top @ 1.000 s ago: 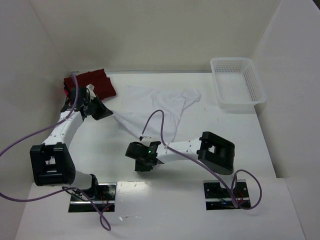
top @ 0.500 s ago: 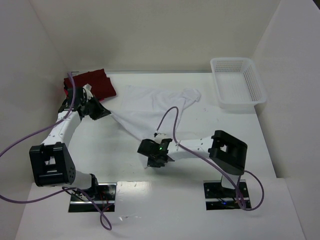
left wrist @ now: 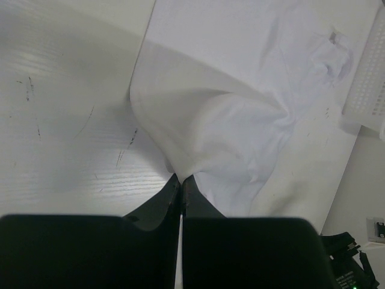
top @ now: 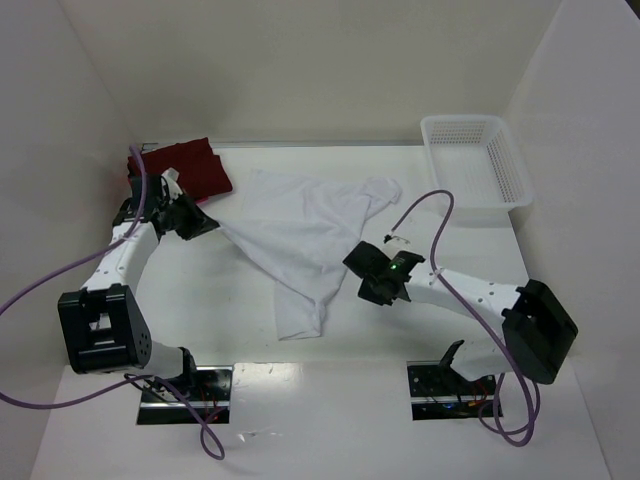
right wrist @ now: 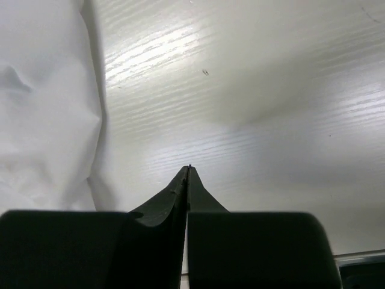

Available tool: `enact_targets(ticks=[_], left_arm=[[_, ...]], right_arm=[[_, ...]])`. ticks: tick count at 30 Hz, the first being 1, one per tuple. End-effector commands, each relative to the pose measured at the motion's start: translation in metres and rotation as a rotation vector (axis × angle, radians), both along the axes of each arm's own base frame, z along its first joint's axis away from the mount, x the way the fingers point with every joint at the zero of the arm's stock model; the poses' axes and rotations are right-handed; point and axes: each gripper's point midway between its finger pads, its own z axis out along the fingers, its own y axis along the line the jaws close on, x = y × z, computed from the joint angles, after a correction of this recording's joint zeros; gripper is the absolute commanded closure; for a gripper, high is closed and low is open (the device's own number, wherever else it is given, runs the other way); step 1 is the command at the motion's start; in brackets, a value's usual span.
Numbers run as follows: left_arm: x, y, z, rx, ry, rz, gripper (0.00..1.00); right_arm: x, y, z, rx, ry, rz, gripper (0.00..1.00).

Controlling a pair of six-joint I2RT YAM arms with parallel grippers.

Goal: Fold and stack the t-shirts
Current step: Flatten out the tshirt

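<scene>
A white t-shirt (top: 300,225) lies spread and rumpled mid-table, with a narrow strip of it reaching toward the front (top: 300,315). My left gripper (top: 205,225) is shut on the shirt's left edge. In the left wrist view the cloth (left wrist: 240,114) bunches into the closed tips of that gripper (left wrist: 181,178). A dark red t-shirt (top: 190,165) lies folded at the back left, behind the left arm. My right gripper (top: 358,262) is just right of the white shirt, shut and empty. In the right wrist view its tips (right wrist: 188,169) are over bare table, with the shirt (right wrist: 42,108) to their left.
A white mesh basket (top: 472,165) stands at the back right, and its edge (left wrist: 368,72) shows in the left wrist view. White walls close in the table on the left, back and right. Purple cables loop off both arms.
The right arm swung from the front middle to the right of the white shirt, its jaws now shut and empty. A strip of the shirt now lies pulled toward the front. The left arm barely moved.
</scene>
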Motion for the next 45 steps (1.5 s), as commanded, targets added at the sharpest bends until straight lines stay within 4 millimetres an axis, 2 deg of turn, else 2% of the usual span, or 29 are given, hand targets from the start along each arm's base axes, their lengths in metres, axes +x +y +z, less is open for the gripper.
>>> enact_targets(ticks=[1,4,6,10,12,13,15,18,25,28,31,33,36,39,40,44,45], left_arm=[[0.010,-0.003,0.016,-0.016,-0.064,-0.048,1.00],[0.011,-0.004,0.015,-0.023,-0.062,-0.053,1.00],[0.013,-0.005,0.015,-0.026,-0.071,-0.068,1.00],[0.014,-0.006,0.017,-0.029,-0.081,-0.073,1.00],[0.015,-0.006,0.014,-0.030,-0.073,-0.073,1.00],[0.017,-0.006,0.017,-0.029,-0.081,-0.073,1.00],[0.017,-0.006,0.017,-0.028,-0.081,-0.073,1.00],[0.017,-0.005,0.017,-0.022,-0.084,-0.079,1.00],[0.017,-0.005,0.021,-0.020,-0.095,-0.079,1.00],[0.018,-0.005,0.024,-0.018,-0.102,-0.079,1.00],[0.017,-0.005,0.022,-0.020,-0.093,-0.079,1.00],[0.017,-0.004,0.022,-0.020,-0.093,-0.074,1.00],[0.016,-0.004,0.023,-0.029,-0.095,-0.078,1.00],[0.018,0.000,0.027,-0.026,-0.104,-0.069,1.00],[0.018,0.000,0.027,-0.026,-0.104,-0.069,1.00],[0.018,0.001,0.028,-0.032,-0.106,-0.070,1.00],[0.018,0.002,0.028,-0.032,-0.106,-0.066,1.00]], right_arm=[[0.003,0.004,0.009,0.019,-0.015,0.060,0.89],[-0.004,0.033,0.016,0.102,-0.037,0.119,0.77],[-0.015,0.066,0.030,0.219,-0.048,0.168,0.69],[-0.030,0.116,0.056,0.390,-0.082,0.230,0.58],[-0.037,0.131,0.059,0.403,-0.077,0.256,0.52],[-0.039,0.141,0.055,0.397,-0.068,0.275,0.45],[-0.041,0.147,0.037,0.351,-0.036,0.281,0.39],[-0.044,0.151,0.022,0.319,-0.002,0.291,0.31],[-0.037,0.158,0.001,0.243,0.016,0.300,0.29],[-0.036,0.156,-0.015,0.175,0.045,0.305,0.29],[-0.034,0.156,-0.021,0.151,0.044,0.309,0.35],[-0.029,0.153,-0.022,0.132,0.022,0.298,0.44],[-0.024,0.143,-0.023,0.095,-0.007,0.281,0.66],[-0.015,0.125,-0.018,0.068,-0.017,0.251,0.98],[-0.004,0.113,-0.013,0.039,-0.034,0.235,1.00],[0.020,0.069,0.010,-0.056,-0.087,0.190,1.00],[0.034,0.054,0.026,-0.061,-0.118,0.169,1.00]])
